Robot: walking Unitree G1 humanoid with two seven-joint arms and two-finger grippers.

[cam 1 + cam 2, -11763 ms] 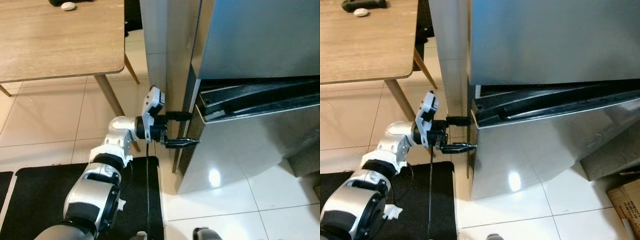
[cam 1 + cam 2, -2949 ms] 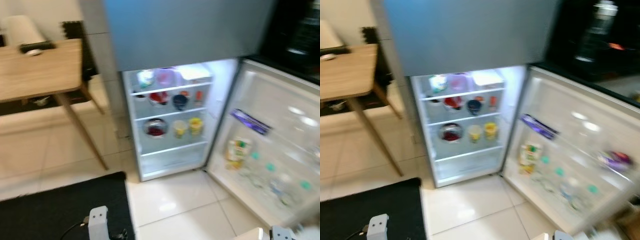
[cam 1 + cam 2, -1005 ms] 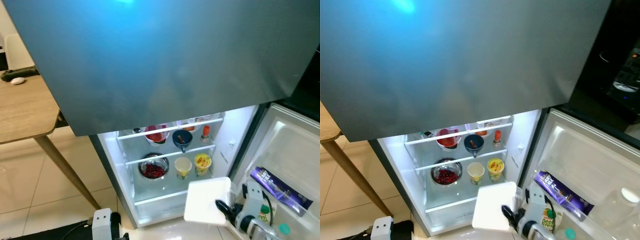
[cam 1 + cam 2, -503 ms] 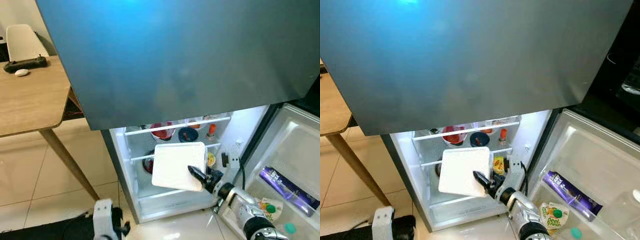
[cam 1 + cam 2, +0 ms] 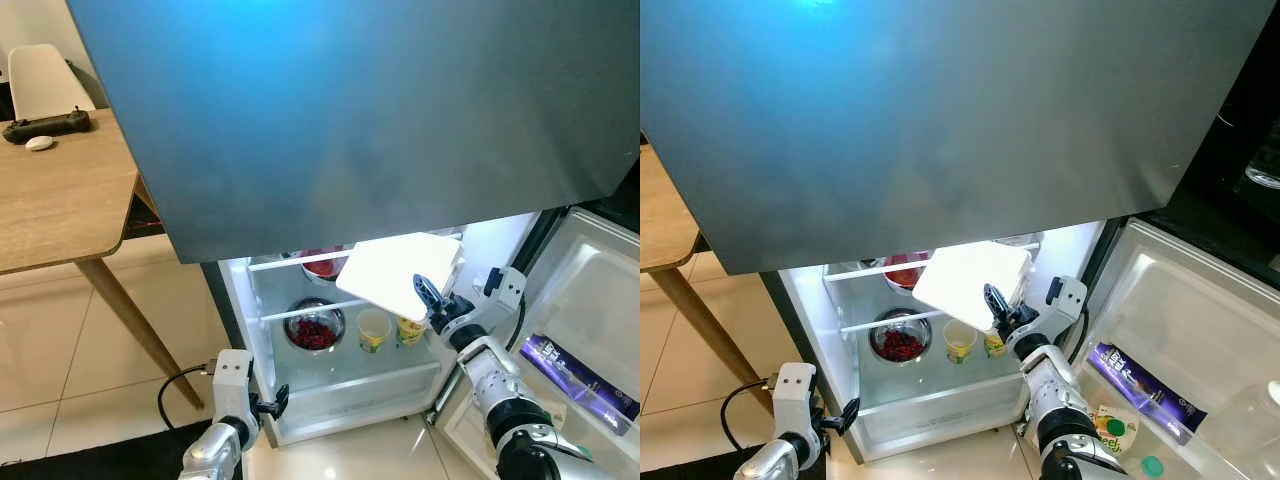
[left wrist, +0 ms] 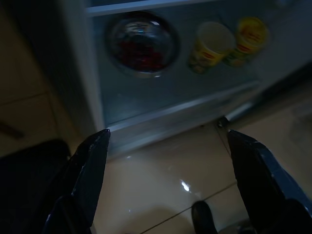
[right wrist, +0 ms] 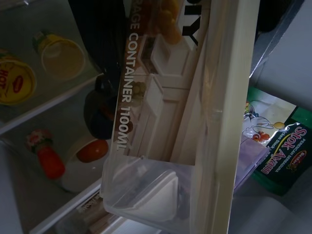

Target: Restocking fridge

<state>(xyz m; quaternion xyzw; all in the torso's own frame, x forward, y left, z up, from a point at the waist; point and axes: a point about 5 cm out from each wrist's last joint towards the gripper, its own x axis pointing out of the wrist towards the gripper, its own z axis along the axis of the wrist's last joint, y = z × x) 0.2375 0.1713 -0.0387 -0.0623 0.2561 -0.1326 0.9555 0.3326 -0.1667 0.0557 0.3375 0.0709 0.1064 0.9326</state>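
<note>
The tall grey steel fridge [image 5: 350, 110] stood with its lower compartment lit and its white-lined door [image 5: 590, 300] swung wide to the robot's right. A light wooden tabletop [image 5: 55, 205] sat to the left, carrying a black controller [image 5: 45, 123] and a small white object [image 5: 40, 143]. The flat white rectangular storage container [image 5: 400, 272] was held tilted in front of the upper shelf, in the mouth of the lit compartment, with the right gripper [image 5: 428, 295] clamped on its near edge. A long purple packet [image 5: 578, 373] lay in a door bin. On the shelf below the container stood a round glass bowl of red berries [image 5: 314, 328], beside it a pale yellow cup [image 5: 373, 328] and a yellow printed tub [image 5: 410, 328]. The left gripper [image 6: 165, 183] hung low over the beige tiled floor [image 5: 80, 360] before the fridge's base, its two black fingers [image 6: 92, 168] spread apart and holding nothing.
</note>
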